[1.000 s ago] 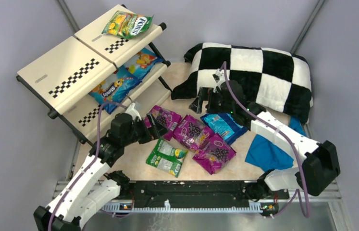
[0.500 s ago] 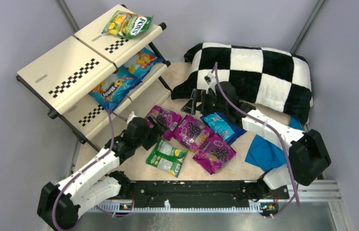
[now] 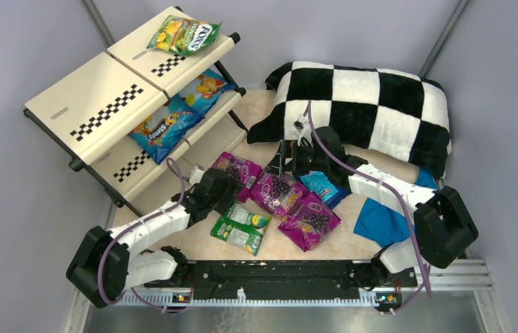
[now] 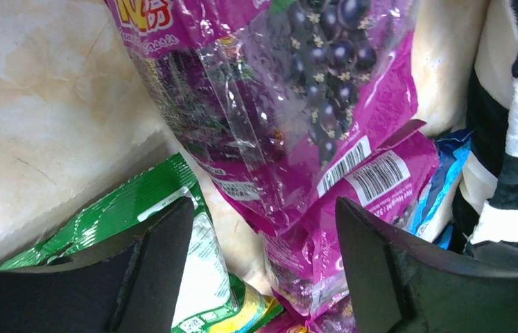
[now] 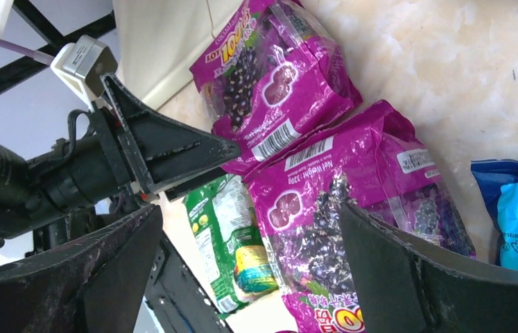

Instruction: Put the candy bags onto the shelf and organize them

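My left end effector (image 4: 261, 208) stands apart over a magenta candy bag (image 4: 277, 104) on the worktop (image 4: 34, 104), its barcode (image 4: 342, 166) plain only in wrist views; my right end effector (image 5: 249, 215) gapes too, holding nothing. Only overhead shows the shelf (image 3: 96, 104) carrying the FOX'S bag (image 3: 185, 35) and blue bags (image 3: 173, 121).

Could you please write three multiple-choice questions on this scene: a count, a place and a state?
1. How many magenta bags lie on the table? A one; B three; C five.
2. Where is the FOX'S bag? A top tier of the shelf; B its bottom tier; C the table.
3. The right gripper is: A open, holding nothing; B shut on a magenta bag; C shut on the FOX'S bag.
Answers: 1 B, three grape-printed packets show from above; 2 A, it rests on the highest panel; 3 A, its jaws stand wide apart, gripping nothing.
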`<state>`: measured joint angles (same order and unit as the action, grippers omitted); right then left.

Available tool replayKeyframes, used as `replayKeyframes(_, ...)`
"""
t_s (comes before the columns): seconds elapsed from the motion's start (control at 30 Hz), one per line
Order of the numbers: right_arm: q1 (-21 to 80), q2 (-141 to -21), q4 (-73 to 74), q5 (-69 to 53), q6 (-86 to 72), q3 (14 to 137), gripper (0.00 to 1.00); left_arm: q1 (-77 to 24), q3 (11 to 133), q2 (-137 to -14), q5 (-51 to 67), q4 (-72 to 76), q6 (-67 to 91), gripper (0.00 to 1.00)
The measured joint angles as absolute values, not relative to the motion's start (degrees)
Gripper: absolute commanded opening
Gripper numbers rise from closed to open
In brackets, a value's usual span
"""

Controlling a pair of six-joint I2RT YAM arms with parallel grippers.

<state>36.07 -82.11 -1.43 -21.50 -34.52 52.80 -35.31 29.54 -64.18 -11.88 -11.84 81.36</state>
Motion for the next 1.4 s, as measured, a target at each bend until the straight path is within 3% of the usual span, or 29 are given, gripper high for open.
replayKeyframes(0.13,35.4,-81.7,-1.2,-22.6,-34.5,51.3,0.99,-35.3,28.8,-66.7,-12.3,-9.8,83.4,0.75)
replayKeyframes(0.47,34.3,-82.3,1.0,-23.6,-33.5,51.6,0.99,-35.3,24.7,-66.6,-13.2,-2.8,89.6,0.24)
replayKeyframes(0.6,34.3,-84.6,2.7,-24.3,-33.7,53.7,0.99,-35.3,23.6,-64.6,-13.6,-1.7,90.4,0.17)
replayKeyframes(0.73,34.6,-86.0,2.9,-24.5,-36.0,54.9,0.99,-35.3,20.3,-60.5,-13.3,1.4,91.3,0.02)
replayKeyframes(1.1,38.3,-87.9,-8.8,-25.3,-52.6,54.3,0.94,-34.2,9.0,-52.3,-7.5,16.3,96.7,0.00)
replayKeyframes(1.4,43.9,-88.6,-6.1,-17.8,-63.4,53.6,0.89,-33.5,0.8,-50.4,-2.9,30.8,103.5,0.00)
